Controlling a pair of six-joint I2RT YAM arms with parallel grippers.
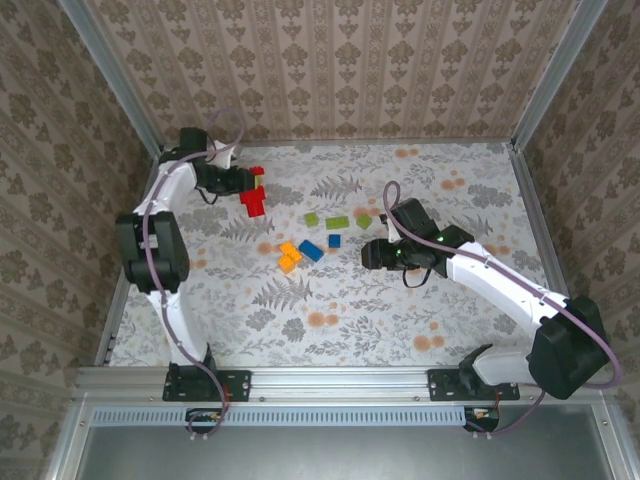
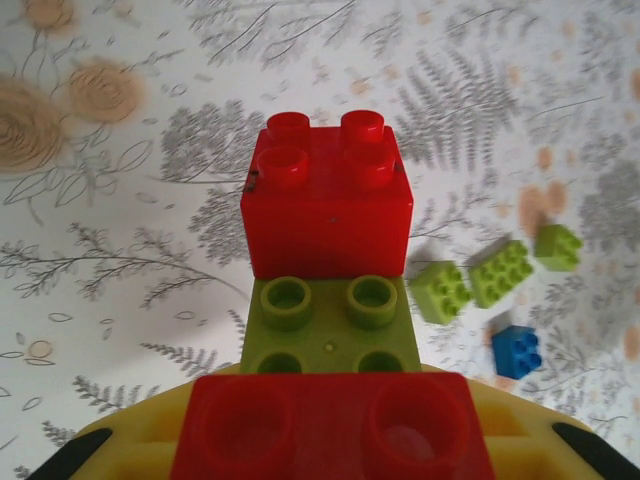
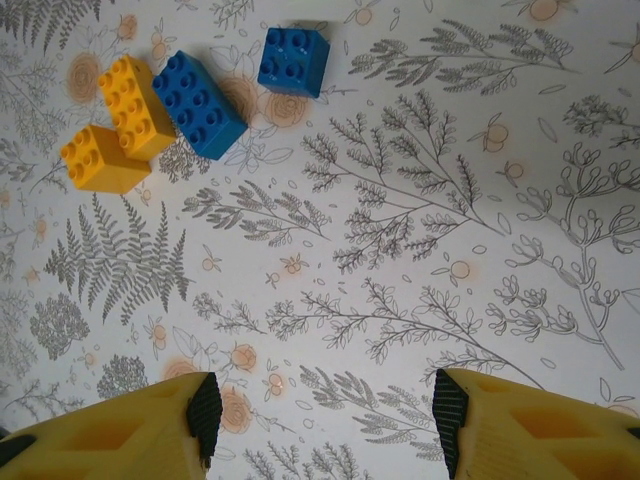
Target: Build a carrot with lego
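My left gripper (image 1: pixel 248 183) is shut on a short stack of joined lego (image 1: pixel 255 196) at the far left of the table. In the left wrist view the stack runs away from the gripper (image 2: pixel 325 455): a red brick (image 2: pixel 330 425) between the jaws, then a green brick (image 2: pixel 330 325), then a second red brick (image 2: pixel 325 200). My right gripper (image 1: pixel 368 253) hovers open over bare table right of centre, with nothing between its fingers (image 3: pixel 327 420). Ahead of it lie two orange bricks (image 3: pixel 135 105), a blue oblong brick (image 3: pixel 202 103) and a blue square brick (image 3: pixel 293 60). The carrot is out of view.
Three loose green bricks (image 1: pixel 337 222) lie in a row at mid table, also seen as green bricks (image 2: pixel 502 272) beside a blue brick (image 2: pixel 517 350). Metal frame rails (image 1: pixel 130 100) and patterned walls close in the table on three sides.
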